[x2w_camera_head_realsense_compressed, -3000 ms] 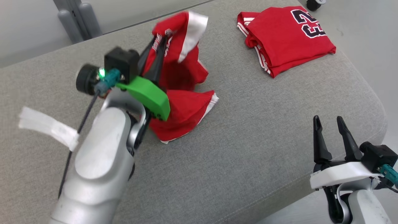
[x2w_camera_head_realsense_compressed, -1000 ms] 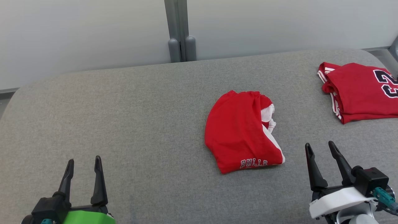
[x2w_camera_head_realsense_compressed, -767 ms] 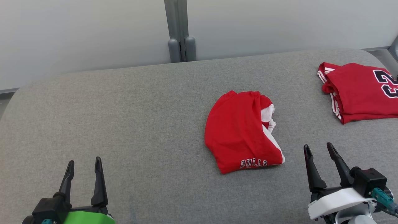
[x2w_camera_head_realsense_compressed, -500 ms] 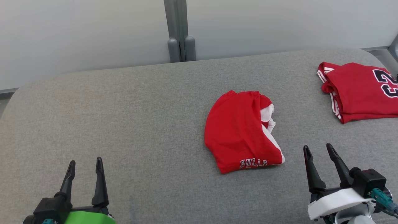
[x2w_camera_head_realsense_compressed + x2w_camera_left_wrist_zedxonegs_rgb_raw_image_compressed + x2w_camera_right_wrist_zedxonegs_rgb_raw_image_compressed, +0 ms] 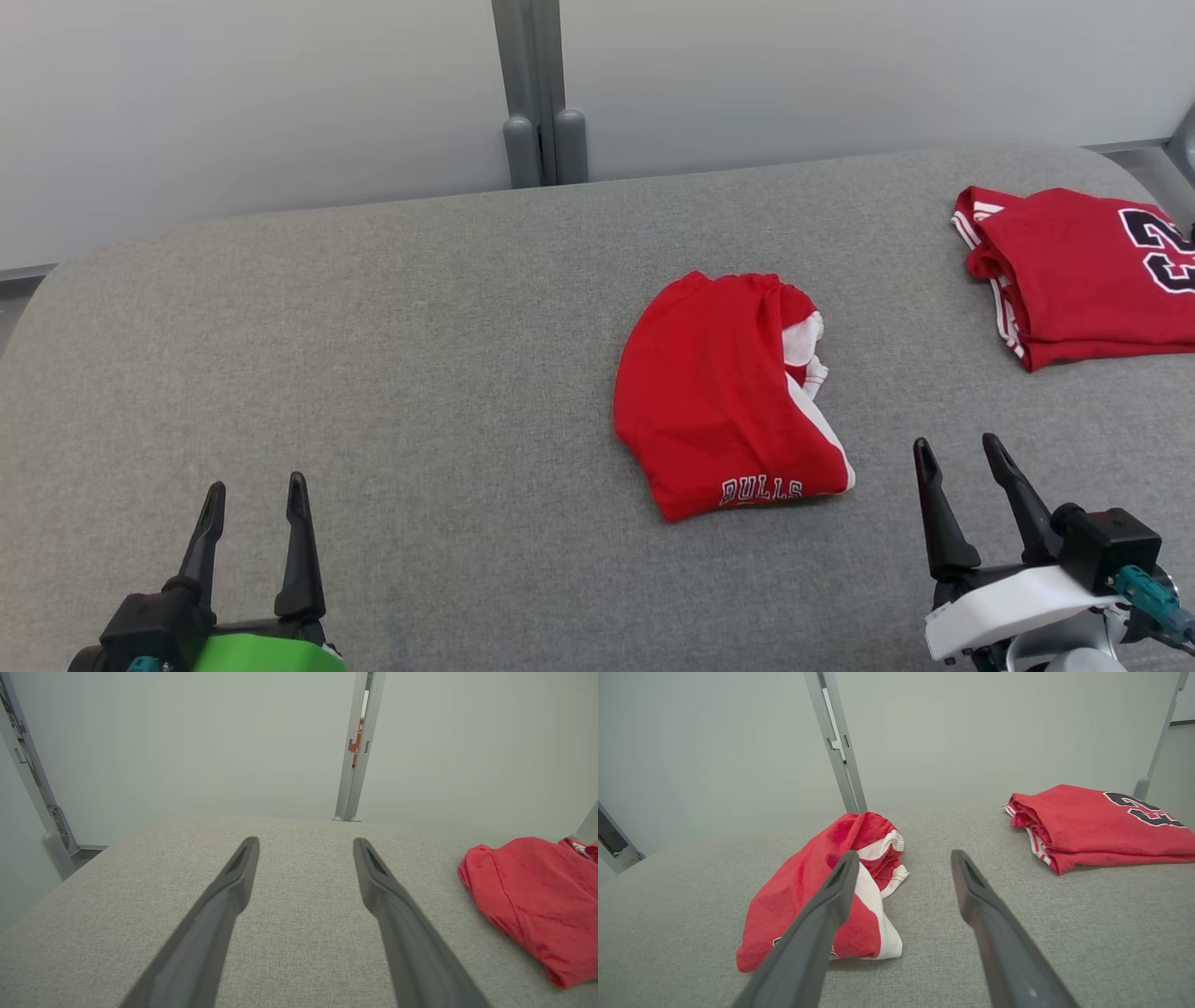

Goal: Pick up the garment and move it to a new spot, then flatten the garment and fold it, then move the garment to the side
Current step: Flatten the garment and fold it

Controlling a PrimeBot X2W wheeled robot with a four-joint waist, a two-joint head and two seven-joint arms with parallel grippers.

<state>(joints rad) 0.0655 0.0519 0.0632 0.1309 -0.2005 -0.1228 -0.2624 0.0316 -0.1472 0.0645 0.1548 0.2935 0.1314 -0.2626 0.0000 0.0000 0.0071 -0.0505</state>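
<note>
Red Bulls shorts [image 5: 724, 401] lie free on the grey cushion [image 5: 373, 327], forward and a bit right of the grey post [image 5: 540, 93]; nothing is touching them. Left gripper [image 5: 256, 485] sits low and left of the post, right gripper [image 5: 957, 443] low and well right of it, both with jaws spread wide and empty. Folded red jersey [image 5: 1083, 271] is far right of the post, clear of the shorts. Flatten step looks to be up. Shorts are doubled over, with the white side stripe [image 5: 822, 425] and gathered waistband [image 5: 738, 280] bunched on the edge farther right of the post. Layers underneath are hard to read, probably one leg over the other. Suggest the right gripper pinches only the top layer at the hem by the BULLS print [image 5: 761, 489] and peels it further right of the post, while the left pins the opposite edge, then both pull taut. Stop the spread short of the jersey.
</note>
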